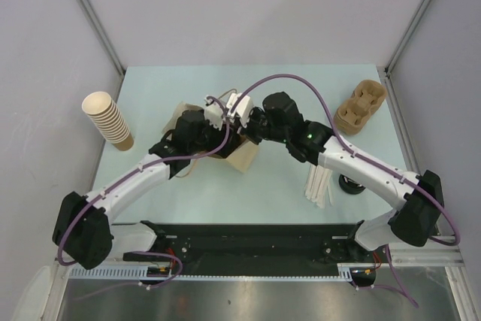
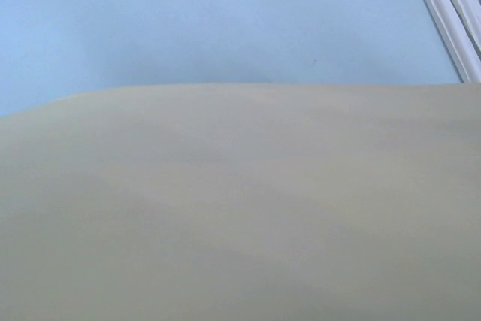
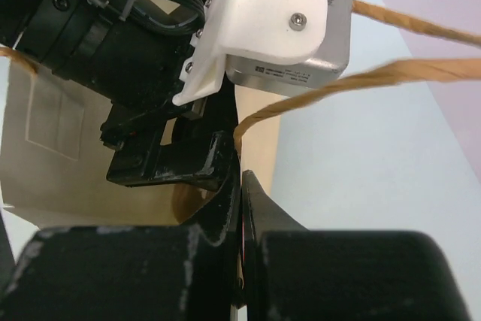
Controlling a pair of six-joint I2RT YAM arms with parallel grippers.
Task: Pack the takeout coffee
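The takeout coffee cup is out of view. Its brown pulp carrier tray (image 1: 361, 107) stands at the back right of the table. A tan paper bag (image 1: 244, 157) lies at the middle, and both grippers meet over it. My right gripper (image 3: 242, 186) is shut on the bag's rim beside a twisted paper handle (image 3: 391, 73). My left gripper (image 1: 222, 134) reaches into the bag's mouth. In the left wrist view the bag's wall (image 2: 240, 208) hides its fingers. One of its black fingers (image 3: 165, 165) shows in the right wrist view, and its jaws stand wide.
A tall stack of nested tan cups (image 1: 109, 119) lies at the left. White wrapped straws (image 1: 319, 186) and a black round lid (image 1: 352, 184) lie at the right front, under the right arm. Grey walls enclose the table on three sides.
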